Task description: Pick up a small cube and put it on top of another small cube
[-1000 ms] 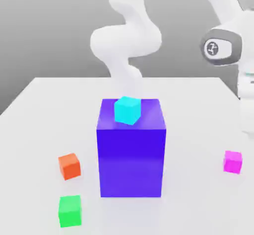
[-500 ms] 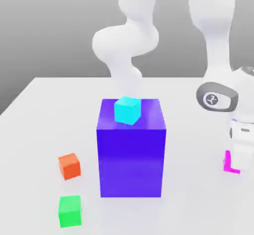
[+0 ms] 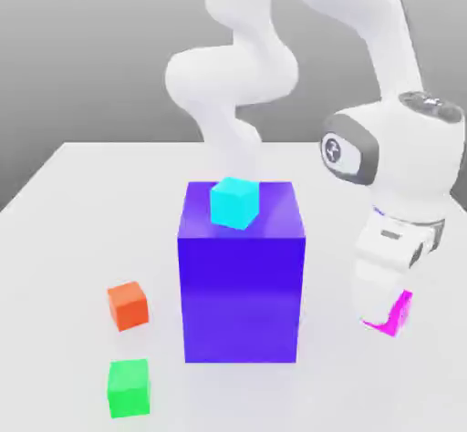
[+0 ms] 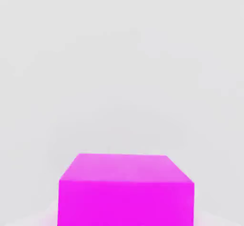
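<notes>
Magenta cube (image 3: 398,313) sits low at the table (image 3: 73,202) surface, well off to the exterior view's right of the big blue-violet block (image 3: 241,284), level with the block's base. It looks tilted in the exterior view, one corner up, and I can't tell whether it's resting on the table or just clear of it. In the hand view the same cube (image 4: 126,189) is close under the camera, top face and front face showing, plain table beyond it.

Gripper (image 3: 381,307) is down right at the magenta cube, hand covering part of it. Can't tell from either view whether the claw is wide, narrow or clamped on the cube, so no call on grasp.

Progress, my read: at the pick stage, nothing stacked. No cube is on top of the magenta one and it isn't on top of any other small cube. Remaining: confirm grasp, lift, carry, place, release.

Candidate targets relative to the block: cyan cube (image 3: 233,202) on top of it, near the front of the top face; orange cube (image 3: 128,305) on the table to the block's exterior-view left, near its base; green cube (image 3: 129,387) further forward from the orange, same side. Which one is the target is not clear from this.

Risk: the block stands between the magenta cube and the orange/green pair, so the carry needs height.
</notes>
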`<act>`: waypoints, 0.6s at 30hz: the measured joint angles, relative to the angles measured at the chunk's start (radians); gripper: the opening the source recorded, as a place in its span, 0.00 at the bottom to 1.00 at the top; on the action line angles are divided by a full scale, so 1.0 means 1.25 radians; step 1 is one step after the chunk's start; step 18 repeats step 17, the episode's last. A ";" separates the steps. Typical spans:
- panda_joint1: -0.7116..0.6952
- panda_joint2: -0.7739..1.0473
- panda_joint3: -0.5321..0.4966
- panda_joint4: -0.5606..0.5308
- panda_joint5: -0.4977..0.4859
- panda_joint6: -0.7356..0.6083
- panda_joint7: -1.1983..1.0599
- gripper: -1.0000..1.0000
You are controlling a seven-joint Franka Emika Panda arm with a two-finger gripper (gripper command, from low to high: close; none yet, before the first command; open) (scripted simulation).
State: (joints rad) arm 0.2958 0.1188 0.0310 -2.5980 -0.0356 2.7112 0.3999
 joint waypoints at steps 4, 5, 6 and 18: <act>-0.107 -0.010 -0.085 0.020 0.026 -0.030 -0.032 0.00; -0.135 -0.013 -0.106 0.025 0.032 -0.037 -0.040 0.00; -0.165 -0.015 -0.127 0.030 0.038 -0.045 -0.047 0.00; -0.311 0.115 -0.173 0.074 0.133 0.040 -0.131 1.00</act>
